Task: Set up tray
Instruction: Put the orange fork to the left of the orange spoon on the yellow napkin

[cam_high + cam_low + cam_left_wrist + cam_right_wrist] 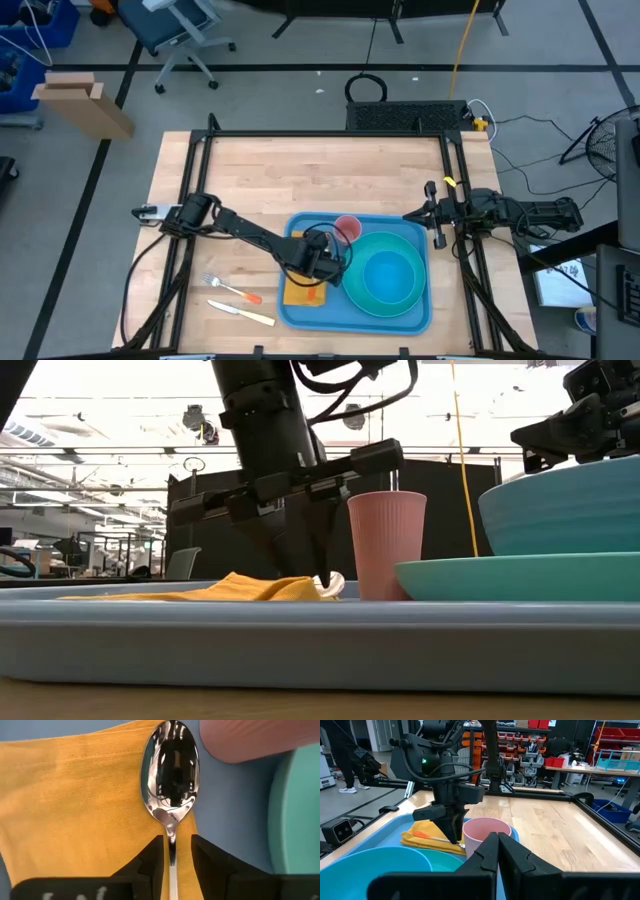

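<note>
Left gripper (172, 857): opening around the spoon (171, 770) handle — laying it on the yellow napkin (75, 805).
Napkin: on the tray's (300, 318) left edge.
Right gripper (498, 851): pinched closed, waiting off the tray's right edge.

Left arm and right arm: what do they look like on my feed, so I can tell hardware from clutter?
Both arms are matte black, jointed links with black cables looped alongside. The left gripper has two dark, wedge-shaped fingers under a wide black crossbar. The right gripper has the same tapered black fingers. A yellow tag marks the black frame rail beside the right arm.

Grey floor, office chair (178, 28), red storage bins (520, 742), bright ceiling.
</note>
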Robot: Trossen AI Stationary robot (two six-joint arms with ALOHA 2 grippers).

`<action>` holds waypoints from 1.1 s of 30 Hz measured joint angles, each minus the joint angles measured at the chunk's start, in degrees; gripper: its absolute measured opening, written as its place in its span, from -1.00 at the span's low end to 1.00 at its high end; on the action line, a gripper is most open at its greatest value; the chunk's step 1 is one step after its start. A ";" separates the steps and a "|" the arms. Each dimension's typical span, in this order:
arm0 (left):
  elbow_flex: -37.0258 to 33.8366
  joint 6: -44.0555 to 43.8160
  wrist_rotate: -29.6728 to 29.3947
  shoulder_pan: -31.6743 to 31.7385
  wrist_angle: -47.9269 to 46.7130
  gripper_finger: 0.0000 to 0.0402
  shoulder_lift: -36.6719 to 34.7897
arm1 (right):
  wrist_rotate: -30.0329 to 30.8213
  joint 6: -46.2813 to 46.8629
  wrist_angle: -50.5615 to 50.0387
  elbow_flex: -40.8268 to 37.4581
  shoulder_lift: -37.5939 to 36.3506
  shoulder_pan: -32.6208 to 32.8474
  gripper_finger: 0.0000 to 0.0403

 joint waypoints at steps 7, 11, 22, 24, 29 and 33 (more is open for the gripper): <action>0.02 12.09 -0.02 -0.92 -5.91 -0.49 -4.16 | 0.00 -0.03 0.00 0.00 0.00 0.00 -1.00; 0.04 11.12 0.51 -4.00 -18.78 -0.49 -9.22 | 0.02 -0.02 -0.02 0.00 0.00 0.00 -1.00; -2.71 -21.36 0.97 -20.26 -35.97 -0.48 -14.29 | 0.01 3.13 -0.01 0.00 0.00 0.00 -1.00; -5.45 -24.21 2.30 -21.92 -31.90 -0.48 -14.27 | 0.02 3.66 -0.02 0.00 0.00 0.00 -1.00; -12.90 -24.52 4.61 -24.36 -16.19 -0.48 -14.27 | 0.00 4.94 -0.04 0.00 0.00 0.00 -1.00; -18.21 -20.79 -1.33 -25.05 -7.69 -0.48 -14.16 | 0.00 4.89 -0.07 0.00 0.00 0.00 -1.00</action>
